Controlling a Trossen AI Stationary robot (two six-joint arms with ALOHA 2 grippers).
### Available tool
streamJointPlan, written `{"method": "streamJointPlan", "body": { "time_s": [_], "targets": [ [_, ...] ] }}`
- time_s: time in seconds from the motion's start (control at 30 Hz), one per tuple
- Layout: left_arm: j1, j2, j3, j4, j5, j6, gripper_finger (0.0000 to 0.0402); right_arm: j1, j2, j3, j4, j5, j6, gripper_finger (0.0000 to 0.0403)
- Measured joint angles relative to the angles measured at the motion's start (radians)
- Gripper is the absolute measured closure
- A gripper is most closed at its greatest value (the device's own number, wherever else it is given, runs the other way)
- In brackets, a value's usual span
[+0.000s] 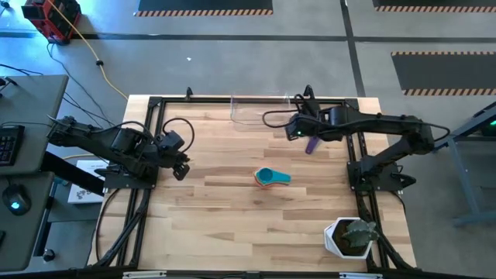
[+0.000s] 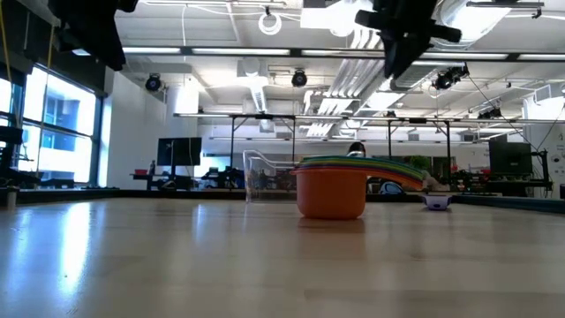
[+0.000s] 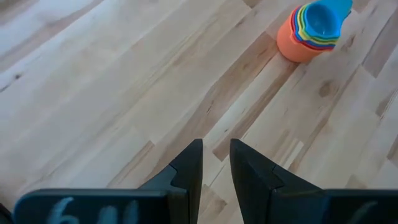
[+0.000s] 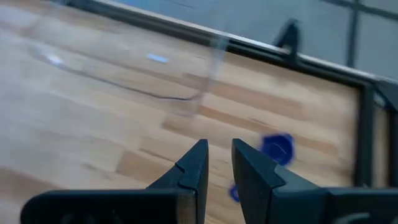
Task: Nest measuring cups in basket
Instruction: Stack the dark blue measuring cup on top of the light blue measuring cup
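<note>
Nested stack of measuring cups (image 1: 271, 178) at mid-desk, purple cup (image 1: 311, 144) apart beneath the right hand (image 1: 293, 127), narrow and empty, beside the basket (image 1: 256, 112); left hand (image 1: 181, 161) narrow, idle.
</note>
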Motion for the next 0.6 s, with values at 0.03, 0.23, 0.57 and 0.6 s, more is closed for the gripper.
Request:
{"method": "streamJointPlan", "body": {
  "time_s": [0.03,0.23,0.57,0.6],
  "targets": [
    [0.000,0.000,0.000,-0.001,0.000,0.013,0.0330,-0.003,-0.002,0.000,-0.029,0.006,0.030,0.0339],
    [0.000,0.000,0.000,0.000,0.000,0.061,0.0330,-0.053,-0.001,-0.020,-0.119,-0.014,0.136,0.0339],
    [0.000,0.000,0.000,0.000,-0.009,0.064,0.0330,-0.157,0.000,-0.167,-0.031,-0.082,0.131,0.0309],
    [0.000,0.000,0.000,0.000,-0.019,0.064,0.0330,-0.165,0.000,-0.185,-0.009,-0.088,0.124,0.0303]
  ]
}}
